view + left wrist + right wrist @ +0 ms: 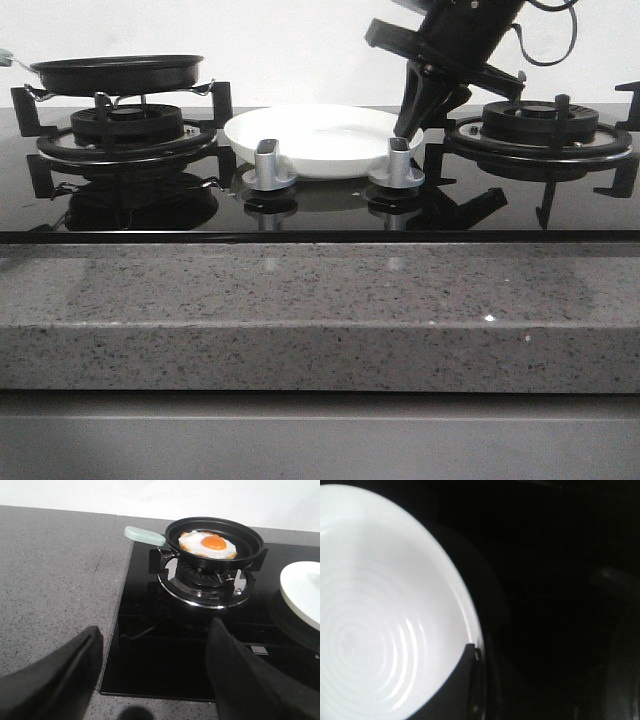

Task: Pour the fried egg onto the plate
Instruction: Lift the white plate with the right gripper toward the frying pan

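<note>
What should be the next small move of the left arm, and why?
Probably the left gripper should reach forward to the pan's pale handle. Its fingers are open and hold nothing, the egg lies in the pan on the burner, and the plate is bare, with the right gripper at its rim.

White fried egg (pixel 207 545) with orange yolk, black pan (pixel 215 537), glossy white plate (pixel 320 138), speckled grey tabletop (pixel 320 310)
</note>
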You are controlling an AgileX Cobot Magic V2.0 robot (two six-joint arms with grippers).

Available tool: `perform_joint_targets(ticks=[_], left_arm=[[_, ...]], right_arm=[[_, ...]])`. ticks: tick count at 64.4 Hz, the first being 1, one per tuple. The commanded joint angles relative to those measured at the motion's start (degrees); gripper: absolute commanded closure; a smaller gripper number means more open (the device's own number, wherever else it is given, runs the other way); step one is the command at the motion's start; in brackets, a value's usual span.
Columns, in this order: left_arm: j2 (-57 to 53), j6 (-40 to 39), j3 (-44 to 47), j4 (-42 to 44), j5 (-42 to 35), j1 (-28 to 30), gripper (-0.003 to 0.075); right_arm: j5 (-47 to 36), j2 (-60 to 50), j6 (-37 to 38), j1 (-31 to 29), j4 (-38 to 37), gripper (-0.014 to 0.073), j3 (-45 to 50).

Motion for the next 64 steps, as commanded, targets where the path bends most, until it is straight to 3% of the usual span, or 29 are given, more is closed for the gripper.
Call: perform_joint_targets(ticks=[1,22,50,64], left_arm=[[0.7,-0.11,-1.47,-0.43,-4.87,-0.01,0.0283],[0.7,-0.11,-1.47,-0.43,-4.87,-0.01,0.0283],[0.7,-0.11,-1.47,-0.43,-4.87,-0.01,0.0283],[0.7,-0.11,-1.45,-0.43,-4.87,-0.01,0.0283]], right_arm=[[-2.63,-5.69,-0.71,-0.17,2.9,0.066,-1.57],[-0.96,-17.51,-0.77,0.46,2.72,0.066,0.56],[-14.35,-34.22,-4.56,6.66,2.07,0.066,31.04],[-16.77,-33.98,-4.58,6.66,-1.69,0.066,37.55]])
